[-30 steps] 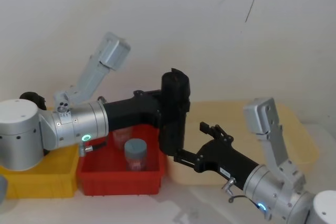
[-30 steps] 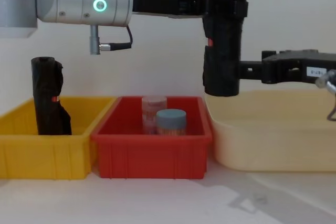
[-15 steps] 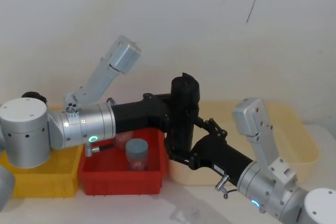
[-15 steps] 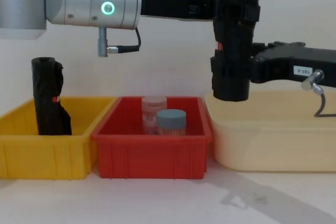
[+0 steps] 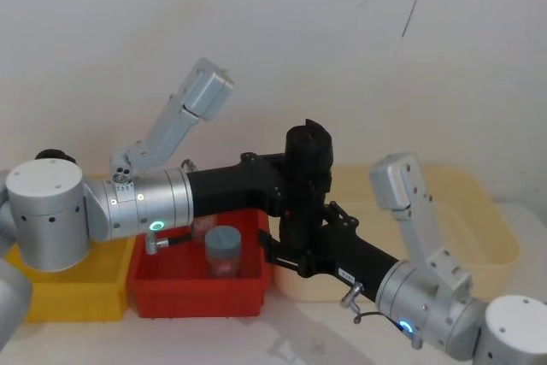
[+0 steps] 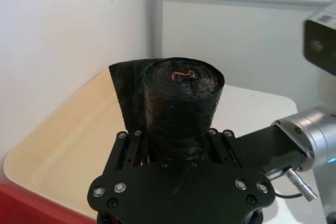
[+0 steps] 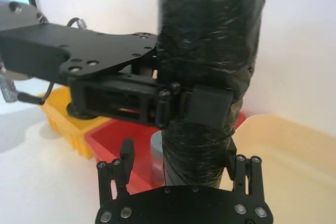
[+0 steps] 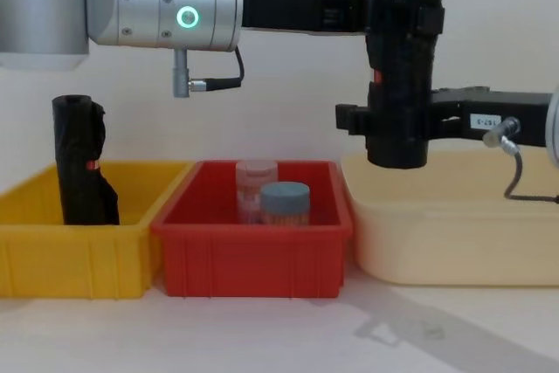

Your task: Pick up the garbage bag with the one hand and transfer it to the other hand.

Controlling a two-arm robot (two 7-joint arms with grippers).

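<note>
Over the edge of the cream tray (image 8: pixel 454 242), left gripper (image 8: pixel 406 22) clamps the upright garbage bag (image 8: pixel 403 67) near its top; right gripper (image 8: pixel 389 120) straddles the lower half, jaws apart.

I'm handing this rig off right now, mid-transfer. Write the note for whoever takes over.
Left gripper: shut on the upper part of the garbage bag, holding it upright in the air over the left end of the cream tray.
Right gripper: open, one finger on each side of the bag's lower part, not yet closed.
Done: bag lifted, right gripper in place.
Left: close the right gripper, open the left, draw the left away.
</note>
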